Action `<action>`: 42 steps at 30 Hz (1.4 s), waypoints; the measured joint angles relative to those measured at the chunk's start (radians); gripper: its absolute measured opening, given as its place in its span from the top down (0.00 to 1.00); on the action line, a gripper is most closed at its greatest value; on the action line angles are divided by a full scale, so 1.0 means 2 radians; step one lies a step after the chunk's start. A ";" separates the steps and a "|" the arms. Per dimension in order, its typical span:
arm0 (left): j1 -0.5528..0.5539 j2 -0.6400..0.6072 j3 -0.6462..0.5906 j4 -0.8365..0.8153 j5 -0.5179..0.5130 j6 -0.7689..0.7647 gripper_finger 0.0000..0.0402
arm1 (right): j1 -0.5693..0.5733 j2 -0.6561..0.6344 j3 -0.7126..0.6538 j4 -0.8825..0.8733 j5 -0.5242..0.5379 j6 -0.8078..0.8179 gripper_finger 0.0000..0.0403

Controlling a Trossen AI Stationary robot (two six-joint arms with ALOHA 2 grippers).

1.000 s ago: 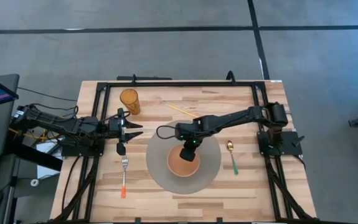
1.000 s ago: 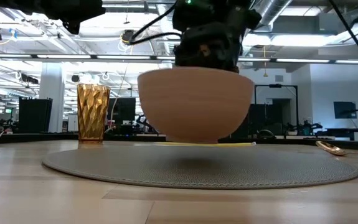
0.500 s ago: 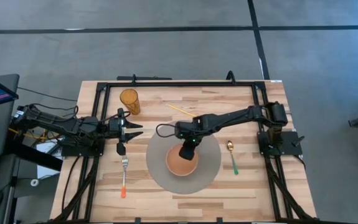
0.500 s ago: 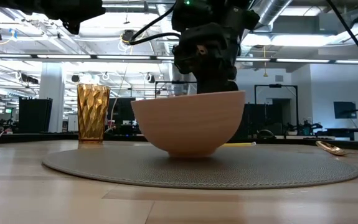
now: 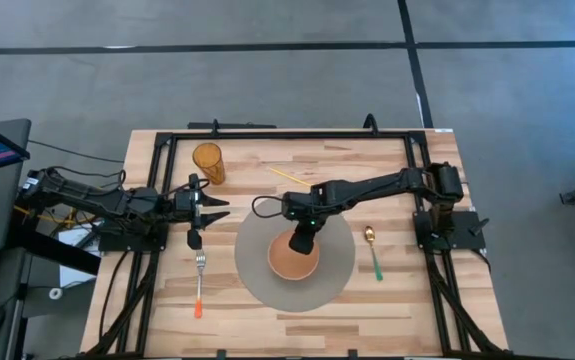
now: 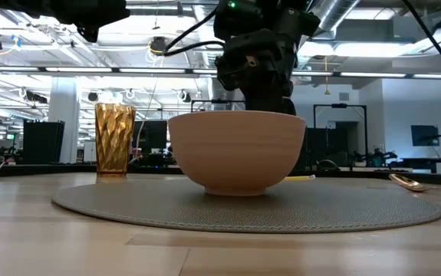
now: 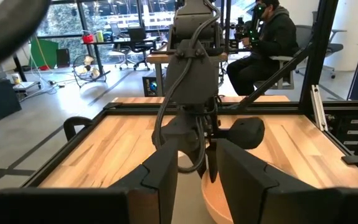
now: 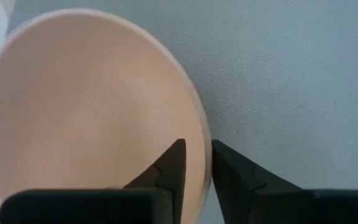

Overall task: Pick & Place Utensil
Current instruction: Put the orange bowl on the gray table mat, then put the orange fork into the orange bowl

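Directly below the right gripper, a tan bowl sits upright on the round grey placemat, its rim loose between the slightly parted fingers. Off to the gripper's right lies a green-handled spoon; the orange-handled fork lies just past the left gripper, which waits with fingers spread, holding nothing.

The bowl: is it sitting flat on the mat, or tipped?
Flat. In the low view the bowl stands upright on the mat, rim level. The right gripper straddles its rim.
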 joint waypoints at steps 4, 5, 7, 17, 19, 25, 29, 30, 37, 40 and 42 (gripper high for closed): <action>0.000 0.000 0.000 0.000 0.000 0.000 0.72 | 0.000 -0.015 0.000 -0.002 0.000 0.000 0.83; 0.000 0.000 0.000 0.000 0.000 0.000 0.72 | 0.001 -0.021 0.000 -0.005 0.000 -0.001 0.83; 0.000 0.000 0.000 0.000 0.000 0.000 0.72 | 0.000 -0.033 0.000 -0.011 0.000 -0.001 0.83; 0.000 0.000 0.000 0.000 0.011 -0.032 0.72 | 0.001 -0.127 0.000 -0.030 0.004 -0.021 0.83; 0.000 0.003 0.000 0.000 0.027 -0.053 0.72 | 0.008 -0.144 0.000 -0.022 0.027 -0.047 0.83; -0.012 0.023 0.001 0.001 0.050 -0.115 0.72 | 0.041 -0.205 -0.002 -0.022 0.083 -0.123 0.83; -0.020 0.066 0.036 -0.001 0.050 -0.110 0.72 | 0.065 -0.265 -0.045 0.021 0.120 -0.176 0.83; -0.020 0.081 0.052 -0.006 0.050 -0.103 0.72 | 0.070 -0.283 -0.063 0.042 0.126 -0.183 0.83; -0.023 0.184 0.201 -0.249 -0.032 -0.124 0.72 | 0.077 -0.406 -0.257 0.278 0.133 -0.230 0.83; -0.023 0.223 0.241 -0.356 -0.001 -0.230 0.72 | 0.068 -0.441 -0.309 0.349 0.133 -0.265 0.83; -0.027 0.243 0.247 -0.407 0.038 -0.325 0.72 | 0.058 -0.461 -0.320 0.375 0.133 -0.265 0.83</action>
